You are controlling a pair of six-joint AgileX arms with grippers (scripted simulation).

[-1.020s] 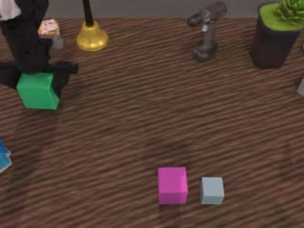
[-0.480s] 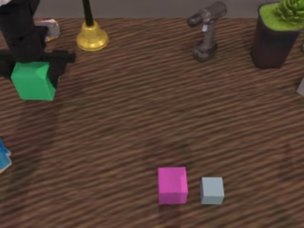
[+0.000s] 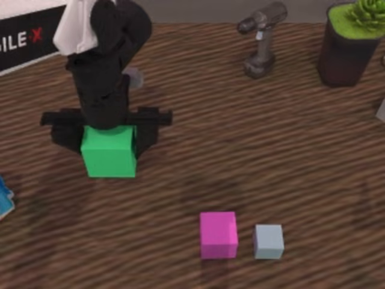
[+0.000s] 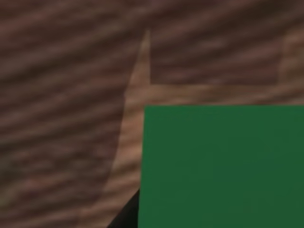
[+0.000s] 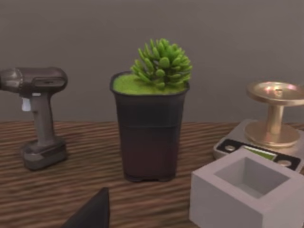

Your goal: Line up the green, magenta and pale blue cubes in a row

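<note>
The green cube [image 3: 109,152] hangs in my left gripper [image 3: 108,133], which is shut on it, at the table's left-middle. In the left wrist view the green cube [image 4: 223,166] fills the lower right of the frame, with a dark finger [image 4: 127,216] pressed against its side. The magenta cube [image 3: 218,234] and the pale blue cube [image 3: 268,241] sit side by side near the front edge, a small gap between them, well to the right of the held cube. My right gripper [image 5: 135,221] is parked off the top view, open and holding nothing.
A grey drill [image 3: 261,42] stands at the back, with a dark potted plant [image 3: 348,51] at the back right. A white open box [image 5: 242,190] and a scale [image 5: 259,149] carrying a brass piece lie near the right arm. A blue object [image 3: 5,200] pokes in at the left edge.
My left arm has carried the green cube right and toward the front, from the far left edge. It now covers the brass bell and the patterned block.
</note>
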